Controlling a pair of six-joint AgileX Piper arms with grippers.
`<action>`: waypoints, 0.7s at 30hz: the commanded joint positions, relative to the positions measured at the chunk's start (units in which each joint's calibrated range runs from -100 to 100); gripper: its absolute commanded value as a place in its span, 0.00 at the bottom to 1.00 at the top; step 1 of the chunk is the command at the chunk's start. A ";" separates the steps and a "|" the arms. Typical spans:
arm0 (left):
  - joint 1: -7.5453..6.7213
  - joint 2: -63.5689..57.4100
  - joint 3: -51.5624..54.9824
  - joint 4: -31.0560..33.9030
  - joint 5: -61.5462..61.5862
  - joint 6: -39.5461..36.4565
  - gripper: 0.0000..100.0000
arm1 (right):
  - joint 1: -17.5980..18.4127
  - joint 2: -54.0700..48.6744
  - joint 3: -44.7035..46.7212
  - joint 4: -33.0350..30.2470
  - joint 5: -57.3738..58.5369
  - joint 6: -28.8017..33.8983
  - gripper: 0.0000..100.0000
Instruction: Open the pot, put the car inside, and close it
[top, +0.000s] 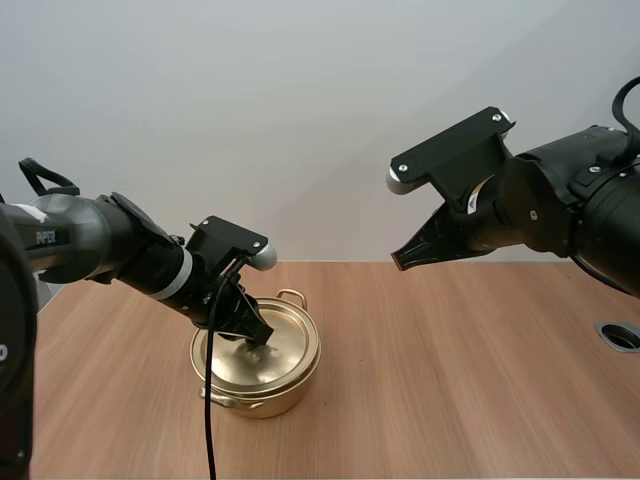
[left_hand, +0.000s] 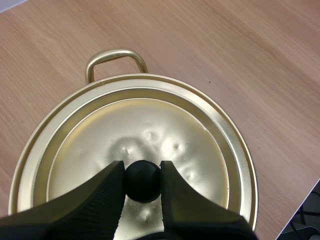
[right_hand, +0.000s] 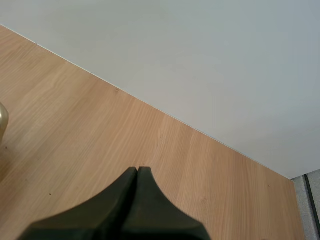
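Your left gripper (left_hand: 141, 169) pinches the black knob (left_hand: 143, 182) between its tips, one finger on each side. The knob sits mid-lid (left_hand: 150, 120), and the lid looks seated on the pot (top: 262, 398), though the arm hides part of the rim from above. The pot stands on the table (top: 450, 380). Your right gripper (top: 402, 262) hangs above the table, well apart from the pot, fingers pressed together on nothing.

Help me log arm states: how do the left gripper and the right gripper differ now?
The left gripper pinches the black knob of the lid between its fingers; the right gripper has its fingers shut on nothing. The left gripper is down at the pot; the right gripper hangs above the table. Both have black fingers.
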 joint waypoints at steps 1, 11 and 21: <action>-0.04 0.01 -0.05 -0.14 0.17 -0.01 0.00 | -0.04 0.02 0.00 -0.02 -0.01 -0.05 0.00; -0.04 0.14 0.52 -0.62 0.76 -0.01 0.22 | -0.04 0.02 0.00 -0.02 -0.01 -0.05 0.00; -0.04 0.14 0.52 -3.22 0.85 -0.01 0.99 | -0.04 0.02 0.00 -0.02 -0.01 -0.05 0.00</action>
